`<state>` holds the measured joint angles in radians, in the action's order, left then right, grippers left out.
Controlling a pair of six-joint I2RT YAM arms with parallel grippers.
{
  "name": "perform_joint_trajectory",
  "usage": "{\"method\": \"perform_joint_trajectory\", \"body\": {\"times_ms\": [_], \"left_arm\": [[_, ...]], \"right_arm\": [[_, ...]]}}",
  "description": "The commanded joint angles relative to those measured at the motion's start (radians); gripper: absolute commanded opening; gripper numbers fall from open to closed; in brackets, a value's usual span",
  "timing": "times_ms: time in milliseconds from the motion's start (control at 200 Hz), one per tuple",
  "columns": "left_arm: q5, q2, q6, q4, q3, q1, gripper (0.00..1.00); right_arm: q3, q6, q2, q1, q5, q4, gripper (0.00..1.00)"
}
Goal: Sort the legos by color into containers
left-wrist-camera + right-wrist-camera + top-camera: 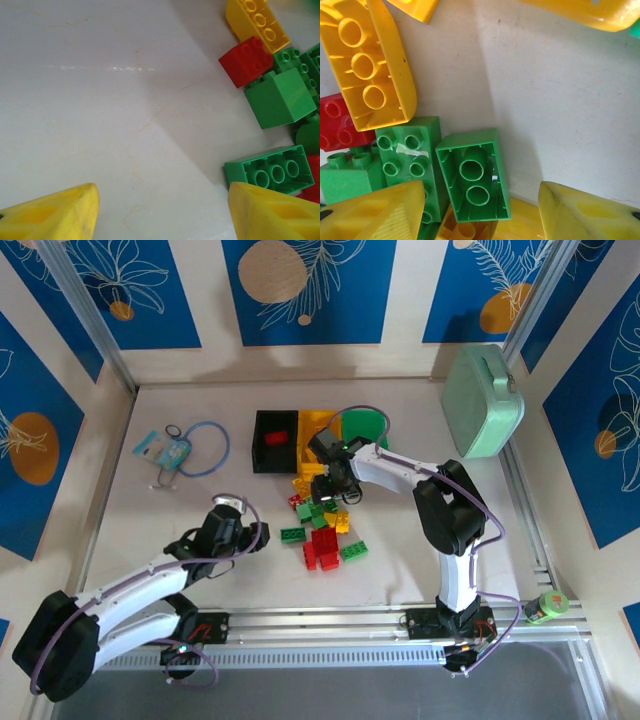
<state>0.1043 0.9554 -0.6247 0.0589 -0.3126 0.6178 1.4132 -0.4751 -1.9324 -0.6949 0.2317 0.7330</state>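
Note:
The legos [322, 528] lie in a loose red, green and yellow pile mid-table, in front of the black bin [262, 453], yellow bin [316, 426] and green bin [366, 427]. A red brick [275, 437] is in the black bin. My right gripper [330, 490] hangs open over the pile's far end. In the right wrist view an upside-down green brick [475, 175] lies between its fingers [590, 212], with a gap on the right side. My left gripper [260, 536] is open left of the pile over bare table. Its right finger [270, 212] is beside an upside-down green brick [270, 170].
A pale mint case [483, 402] stands at the back right. A blue cable loop with a small packet [185, 450] lies at the back left. A small green and yellow object [548, 606] sits on the rail at the front right.

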Motion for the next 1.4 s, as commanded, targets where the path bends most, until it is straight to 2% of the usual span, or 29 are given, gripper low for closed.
{"method": "perform_joint_trajectory", "body": {"times_ms": [0,150,565,780,896,1111,1266,1396], "left_arm": [[-0.016,0.007,-0.018,-0.016,-0.011,0.005,0.68],[-0.009,0.011,-0.018,-0.016,-0.012,0.006,0.68],[-0.011,0.040,-0.017,-0.027,-0.026,0.012,0.68],[-0.006,0.046,-0.015,-0.029,-0.033,0.013,0.67],[-0.006,0.051,-0.011,-0.032,-0.034,0.014,0.67],[-0.023,0.054,0.026,-0.031,-0.052,0.022,0.67],[-0.024,0.054,0.040,-0.031,-0.057,0.041,0.68],[-0.030,0.049,0.057,-0.040,-0.063,0.074,0.68]], "right_arm": [[-0.001,-0.007,-0.019,0.010,-0.015,0.000,0.61],[-0.010,-0.016,-0.037,0.017,-0.016,-0.004,0.57],[-0.041,-0.018,-0.079,0.017,-0.018,-0.020,0.56],[-0.045,-0.022,-0.057,0.017,-0.005,-0.011,0.37],[-0.039,-0.027,-0.030,0.015,0.016,0.005,0.33],[-0.002,-0.015,0.075,0.018,0.054,0.051,0.33],[0.054,0.021,0.135,0.065,0.090,0.075,0.33],[0.113,0.049,0.127,0.170,0.056,0.093,0.33]]}}
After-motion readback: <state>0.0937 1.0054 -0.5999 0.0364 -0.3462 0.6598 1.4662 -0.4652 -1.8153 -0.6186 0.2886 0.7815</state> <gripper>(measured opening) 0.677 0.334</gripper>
